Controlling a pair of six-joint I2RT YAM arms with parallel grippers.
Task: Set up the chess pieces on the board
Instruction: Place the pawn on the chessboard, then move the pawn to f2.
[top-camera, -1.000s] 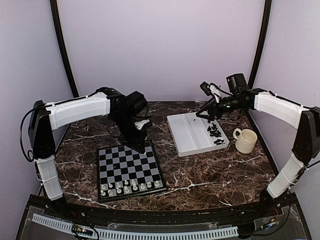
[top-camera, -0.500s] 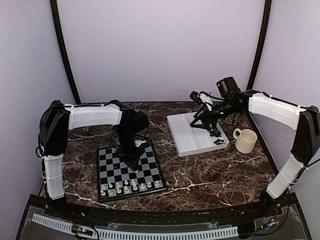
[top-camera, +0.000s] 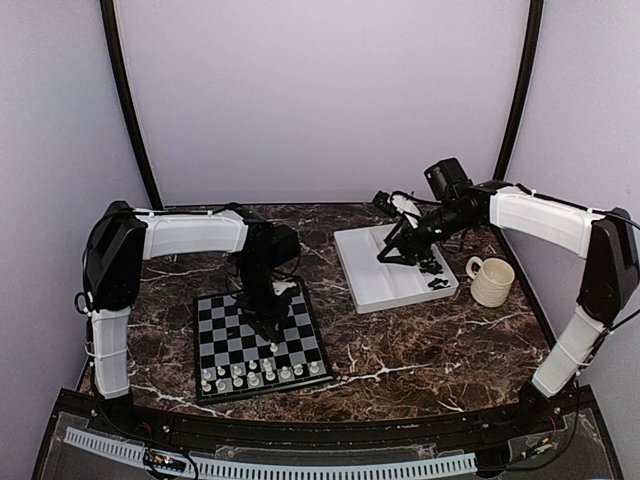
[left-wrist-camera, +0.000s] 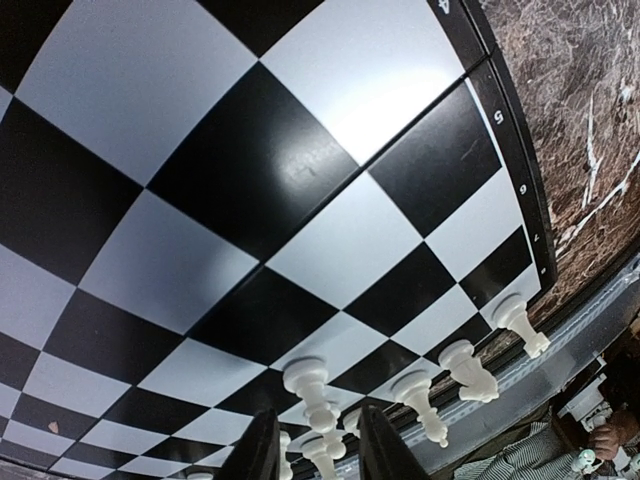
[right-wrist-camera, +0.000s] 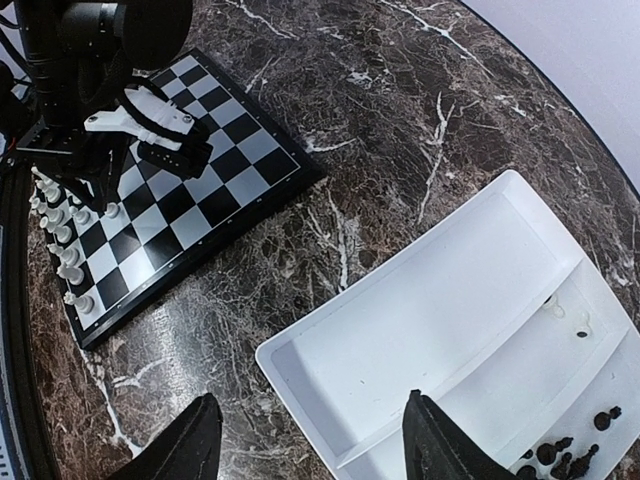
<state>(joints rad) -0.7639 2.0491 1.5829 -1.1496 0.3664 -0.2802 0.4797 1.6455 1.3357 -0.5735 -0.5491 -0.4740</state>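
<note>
Left fingers (left-wrist-camera: 378, 450), slightly spread, flank a white pawn (left-wrist-camera: 312, 395) on the board (left-wrist-camera: 250, 180) by its near white rows (left-wrist-camera: 455, 365); lift straight up without tipping it. Right fingers (right-wrist-camera: 200, 450), spread wide, hover over the tray (right-wrist-camera: 420, 330) right of the board.

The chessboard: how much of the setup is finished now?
Done: white pieces stand on the board, in its near rows. In hand: the left gripper hovers over a white piece, the right gripper open above the tray. Left: black pieces lying in the tray.
</note>
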